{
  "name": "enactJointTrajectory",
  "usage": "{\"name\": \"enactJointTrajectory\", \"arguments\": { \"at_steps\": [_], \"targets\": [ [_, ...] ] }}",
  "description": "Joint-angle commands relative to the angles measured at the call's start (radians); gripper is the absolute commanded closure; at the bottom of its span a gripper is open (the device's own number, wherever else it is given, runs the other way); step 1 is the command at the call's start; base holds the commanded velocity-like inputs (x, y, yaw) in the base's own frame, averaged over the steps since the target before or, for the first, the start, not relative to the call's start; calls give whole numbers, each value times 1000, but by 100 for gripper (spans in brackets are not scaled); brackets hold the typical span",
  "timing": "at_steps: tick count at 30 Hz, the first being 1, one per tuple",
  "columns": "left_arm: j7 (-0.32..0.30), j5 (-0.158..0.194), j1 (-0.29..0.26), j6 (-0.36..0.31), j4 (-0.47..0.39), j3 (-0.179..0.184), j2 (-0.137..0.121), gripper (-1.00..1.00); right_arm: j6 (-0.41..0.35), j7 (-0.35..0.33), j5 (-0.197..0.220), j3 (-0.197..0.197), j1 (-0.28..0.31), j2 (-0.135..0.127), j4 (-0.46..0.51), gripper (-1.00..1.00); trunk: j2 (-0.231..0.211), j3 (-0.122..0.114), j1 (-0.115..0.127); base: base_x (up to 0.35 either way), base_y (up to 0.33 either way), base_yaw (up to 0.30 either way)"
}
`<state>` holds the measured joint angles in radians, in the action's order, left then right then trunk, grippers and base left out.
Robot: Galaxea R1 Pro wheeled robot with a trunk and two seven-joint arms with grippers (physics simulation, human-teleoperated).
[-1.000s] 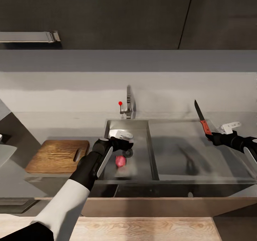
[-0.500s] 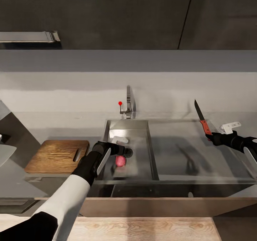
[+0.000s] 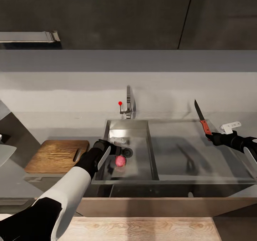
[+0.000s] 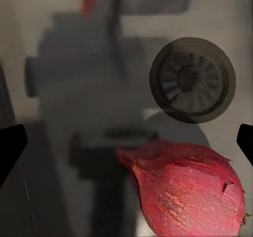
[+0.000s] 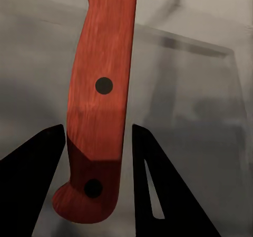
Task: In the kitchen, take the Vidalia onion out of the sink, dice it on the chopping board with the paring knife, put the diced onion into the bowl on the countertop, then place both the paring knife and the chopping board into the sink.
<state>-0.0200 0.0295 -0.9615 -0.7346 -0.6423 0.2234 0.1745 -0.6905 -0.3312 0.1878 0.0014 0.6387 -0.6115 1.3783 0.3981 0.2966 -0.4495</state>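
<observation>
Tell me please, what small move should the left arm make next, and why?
Probably ease the left gripper a little further down and close on the Vidalia onion. Its jaws stand open, the onion lies between them on the sink floor beside the drain, not yet gripped. The right gripper already holds the paring knife.

onion [image 3: 120,161] in sink [image 3: 150,162] — board [image 3: 57,156] left

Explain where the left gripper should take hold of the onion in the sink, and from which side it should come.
Grip the onion across its round middle, coming from above. It lies loose on the sink floor beside the drain, pointed end sideways. The open left gripper hangs just above it, so probably shift a little before closing.
</observation>
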Motion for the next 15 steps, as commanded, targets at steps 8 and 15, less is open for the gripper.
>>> {"name": "enactJointTrajectory", "arguments": {
  "at_steps": [8, 15],
  "targets": [
    [-4, 1, -3, -3, 2, 2, 0, -100, -6, 0, 5, 0, 1, -1, 1, 100, 2, 5, -1, 0, 0, 0],
    [-11, 1, -3, 47, -10, 3, 0, -100, -6, 0, 5, 0, 1, -1, 1, 100, 2, 6, -1, 0, 0, 0]
  ]
}}
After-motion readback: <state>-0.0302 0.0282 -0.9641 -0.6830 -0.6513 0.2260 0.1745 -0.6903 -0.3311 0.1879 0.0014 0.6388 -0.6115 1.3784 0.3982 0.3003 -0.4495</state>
